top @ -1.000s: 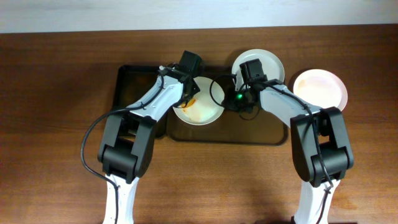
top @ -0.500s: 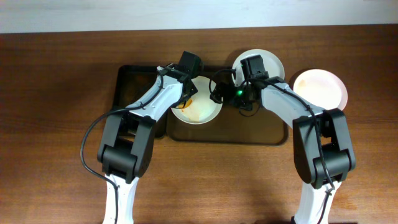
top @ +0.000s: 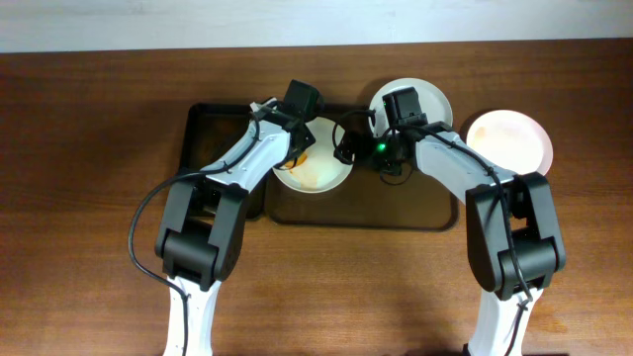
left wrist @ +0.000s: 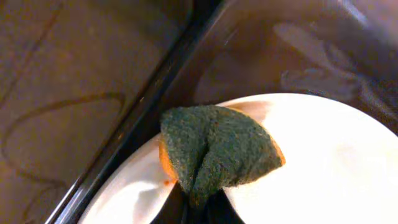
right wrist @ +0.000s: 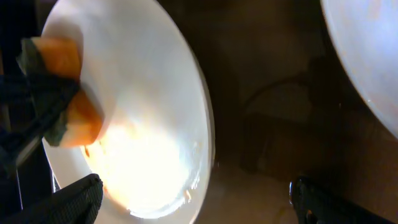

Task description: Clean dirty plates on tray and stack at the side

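**Right jaws spring wide beside the plate**

Since a second ago the right gripper [top: 348, 145] has opened wide and barely moved. At centre left, the left gripper [top: 300, 138] stays clenched on a green-and-orange sponge [left wrist: 214, 152], pressed onto the smeared plate [top: 321, 173] in the tray's [top: 396, 213] upper middle. Just right of it, the right jaws stand released, holding nothing. A second plate [top: 430, 97] sits at the tray's upper edge and a third plate [top: 509, 141] lies further right. The plate looks stiff, light, slick and breakable, so pinch its thin right rim.
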Action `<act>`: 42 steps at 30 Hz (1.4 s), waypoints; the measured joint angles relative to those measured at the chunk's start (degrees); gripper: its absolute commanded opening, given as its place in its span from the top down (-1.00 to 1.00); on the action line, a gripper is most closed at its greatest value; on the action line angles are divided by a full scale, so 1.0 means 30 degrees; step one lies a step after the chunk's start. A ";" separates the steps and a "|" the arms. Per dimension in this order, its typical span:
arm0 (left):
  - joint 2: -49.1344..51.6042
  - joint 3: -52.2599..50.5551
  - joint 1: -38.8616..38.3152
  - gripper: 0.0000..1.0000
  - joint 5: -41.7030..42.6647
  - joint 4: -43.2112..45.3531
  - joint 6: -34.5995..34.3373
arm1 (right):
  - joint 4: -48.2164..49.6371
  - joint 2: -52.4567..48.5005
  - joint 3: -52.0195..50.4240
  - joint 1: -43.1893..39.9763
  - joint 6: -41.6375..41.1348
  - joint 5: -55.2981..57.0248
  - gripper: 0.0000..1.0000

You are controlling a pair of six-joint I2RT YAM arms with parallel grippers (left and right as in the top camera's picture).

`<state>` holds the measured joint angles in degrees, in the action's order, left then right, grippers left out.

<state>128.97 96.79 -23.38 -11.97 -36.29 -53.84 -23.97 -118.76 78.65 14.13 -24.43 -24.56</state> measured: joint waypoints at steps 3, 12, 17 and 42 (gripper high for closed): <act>0.0051 0.0000 0.0036 1.00 0.0044 0.0197 0.0022 | 0.0000 0.0000 0.0000 -0.0007 0.0007 0.0000 -0.97; 0.0051 0.0000 -0.0131 1.00 0.0036 0.0270 0.1464 | 0.0000 0.0000 0.0000 -0.0007 0.0015 0.0007 -0.97; 0.0051 0.0000 -0.0131 1.00 0.0036 0.0270 0.1617 | 0.0000 0.0000 0.0000 -0.0007 0.0007 0.0000 -0.97; -0.0838 -0.0102 -0.0168 1.00 0.2863 -0.1078 0.9340 | 0.0015 0.0000 0.0000 -0.0007 0.0000 0.0000 -0.97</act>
<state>126.45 96.49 -23.88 -3.38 -39.53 -25.82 -23.92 -118.76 78.65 14.11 -24.43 -24.56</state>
